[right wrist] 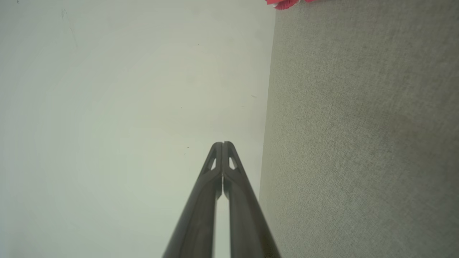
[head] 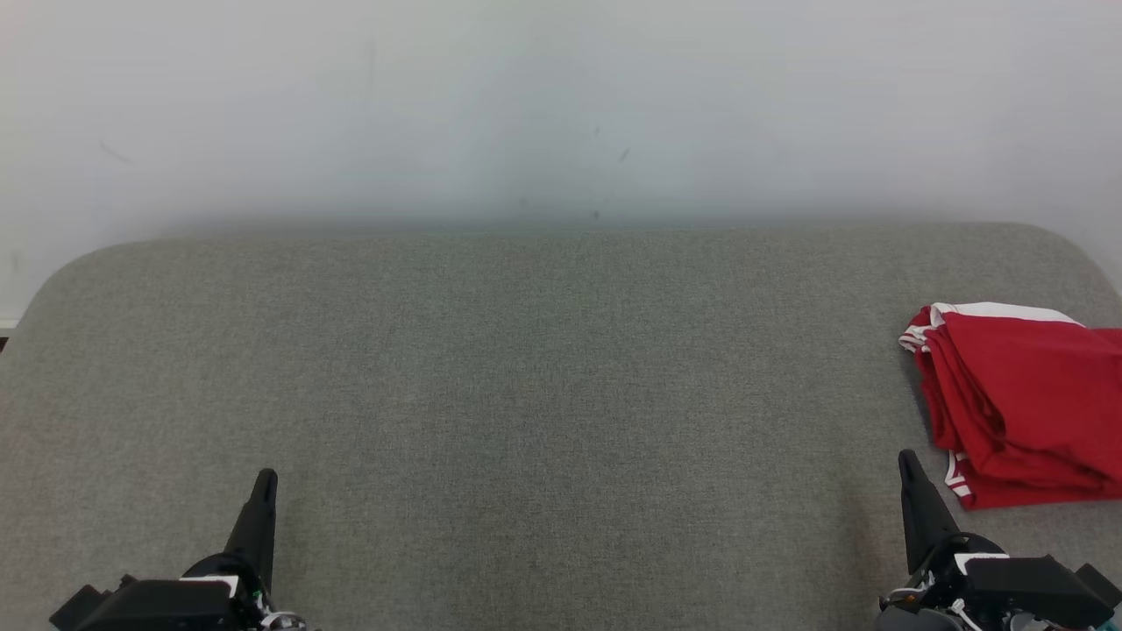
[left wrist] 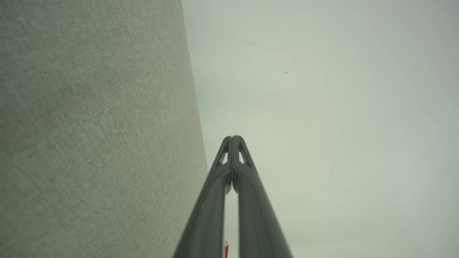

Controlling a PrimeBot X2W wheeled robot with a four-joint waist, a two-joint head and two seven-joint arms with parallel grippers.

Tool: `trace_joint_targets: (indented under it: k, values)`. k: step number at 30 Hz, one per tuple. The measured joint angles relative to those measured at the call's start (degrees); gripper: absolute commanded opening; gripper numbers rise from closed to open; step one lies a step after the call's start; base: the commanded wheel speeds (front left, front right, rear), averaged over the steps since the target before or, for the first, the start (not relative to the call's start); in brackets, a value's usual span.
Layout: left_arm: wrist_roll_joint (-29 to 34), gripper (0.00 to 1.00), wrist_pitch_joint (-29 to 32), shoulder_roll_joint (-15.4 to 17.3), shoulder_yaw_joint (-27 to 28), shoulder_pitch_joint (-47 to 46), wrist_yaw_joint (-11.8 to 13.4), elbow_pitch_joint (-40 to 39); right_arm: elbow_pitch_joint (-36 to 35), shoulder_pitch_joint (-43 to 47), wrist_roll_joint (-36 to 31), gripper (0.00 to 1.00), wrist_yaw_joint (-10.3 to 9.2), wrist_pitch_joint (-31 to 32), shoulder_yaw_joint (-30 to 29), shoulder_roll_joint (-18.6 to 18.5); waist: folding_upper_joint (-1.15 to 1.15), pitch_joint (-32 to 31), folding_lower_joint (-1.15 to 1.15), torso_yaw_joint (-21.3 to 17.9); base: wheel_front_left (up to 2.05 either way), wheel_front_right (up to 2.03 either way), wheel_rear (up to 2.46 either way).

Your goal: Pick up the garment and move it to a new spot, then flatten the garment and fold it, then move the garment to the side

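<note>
the red garment (head: pixel 1026 403), trimmed in white, lies folded in a thick bundle at the right edge of the grey fabric-covered surface (head: pixel 543 377), partly cut off by the head view's border. the left gripper (head: pixel 265 480) sits at the lower left, its fingers pressed together and holding nothing, well apart from the garment. the right gripper (head: pixel 907 460) sits at the lower right, likewise fully closed and empty, its tip just beside the garment's near left corner without touching it. a pale wall (head: pixel 561 105) rises behind the surface's far edge.
</note>
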Motion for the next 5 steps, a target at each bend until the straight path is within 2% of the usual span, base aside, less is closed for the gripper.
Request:
trace_joint_targets:
  k: [5]
  values:
    - [0.00,0.00,0.00,0.00,0.00,0.00,0.00,0.00,0.00,0.00,-0.01,0.00,0.00,0.00,0.00,0.00,0.00,0.00,0.00,0.00,0.00,0.00,0.00]
